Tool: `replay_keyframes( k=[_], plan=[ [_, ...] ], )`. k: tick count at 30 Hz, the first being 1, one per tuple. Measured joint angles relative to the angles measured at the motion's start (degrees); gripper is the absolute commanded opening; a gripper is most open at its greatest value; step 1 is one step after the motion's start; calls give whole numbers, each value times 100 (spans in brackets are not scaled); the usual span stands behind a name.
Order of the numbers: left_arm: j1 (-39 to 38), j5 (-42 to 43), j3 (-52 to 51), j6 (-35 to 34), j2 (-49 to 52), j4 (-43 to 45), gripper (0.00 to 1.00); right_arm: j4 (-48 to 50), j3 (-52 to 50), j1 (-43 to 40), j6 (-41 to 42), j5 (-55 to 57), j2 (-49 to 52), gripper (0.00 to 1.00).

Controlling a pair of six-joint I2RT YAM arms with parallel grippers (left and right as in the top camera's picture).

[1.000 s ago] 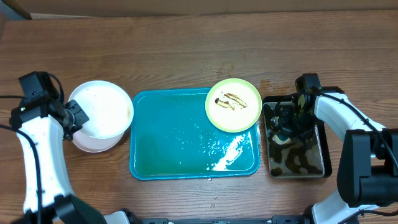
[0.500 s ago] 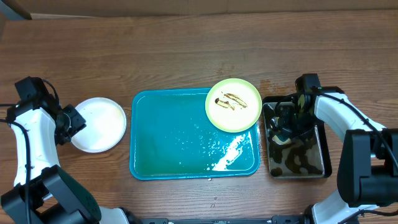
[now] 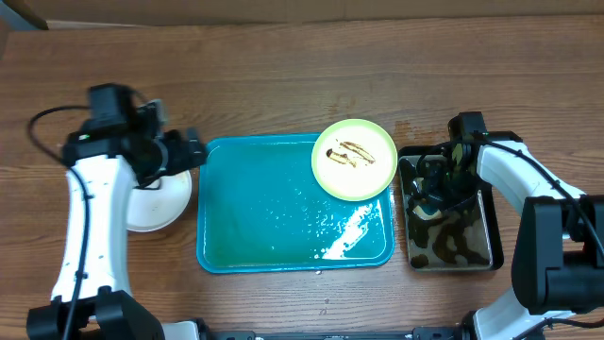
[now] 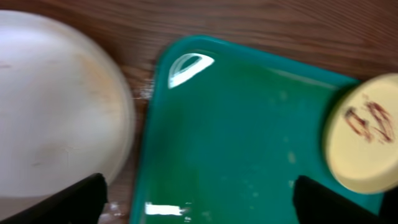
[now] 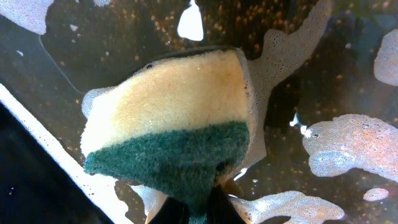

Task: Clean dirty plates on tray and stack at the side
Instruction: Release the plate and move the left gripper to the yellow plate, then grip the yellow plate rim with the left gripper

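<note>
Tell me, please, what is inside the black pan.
The black pan holds dark, foamy water and a yellow-and-green sponge, gripped by the right tool. The murky water hides the pan's bottom.

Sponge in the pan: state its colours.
The sponge is pale yellow over a dark green scrub layer; clearest in the right wrist view.

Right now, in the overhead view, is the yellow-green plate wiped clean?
No, the pale yellow-green plate shows brown sauce smears across its middle as it sits on a corner of the tray.
</note>
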Motion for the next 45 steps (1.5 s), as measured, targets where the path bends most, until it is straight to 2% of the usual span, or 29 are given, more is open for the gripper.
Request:
replay_keyframes(
  k=[5, 9, 11, 15, 18, 23, 30, 33, 36, 38, 41, 45],
  plan=[
    [-933, 649, 2, -125, 15, 155, 99, -2, 0, 0, -2, 0, 0, 4],
    [-1655, 809, 2, -629, 92, 341, 91, -2, 0, 0, -2, 0, 0, 4],
    [-2004, 667, 2, -1084, 160, 348, 100, -2, 0, 0, -2, 0, 0, 4],
    [-2741, 131, 2, -2345, 391, 424, 97, 0, 0, 0, -4, 0, 0, 4],
    [-3335, -131, 4, -3158, 686, 887, 93, -2, 0, 0, -4, 0, 0, 4],
    [-4068, -334, 4, -4109, 1187, 1353, 94, -7, 0, 0, -4, -7, 0, 4],
    [-4437, -385, 4, -5007, 2085, 1716, 96, -28, 0, 0, -4, -20, 0, 4],
    [-4500, -369, 4, -5180, 2409, 1818, 91, -33, 0, 0, -2, -26, 0, 4],
    [-4509, -365, 46, -5283, 2490, 1788, 80, -42, 0, 0, -2, -35, 0, 4],
    [-4507, -365, 63, -5318, 2524, 1722, 64, -46, 0, 0, -4, -37, 0, 4],
    [-4496, -365, 72, -5364, 2557, 1508, 48, -44, 0, 0, -2, -39, 0, 4],
    [-4441, -376, 76, -5362, 2577, 1064, 44, -48, 0, 0, -2, -39, 0, 4]
  ],
)
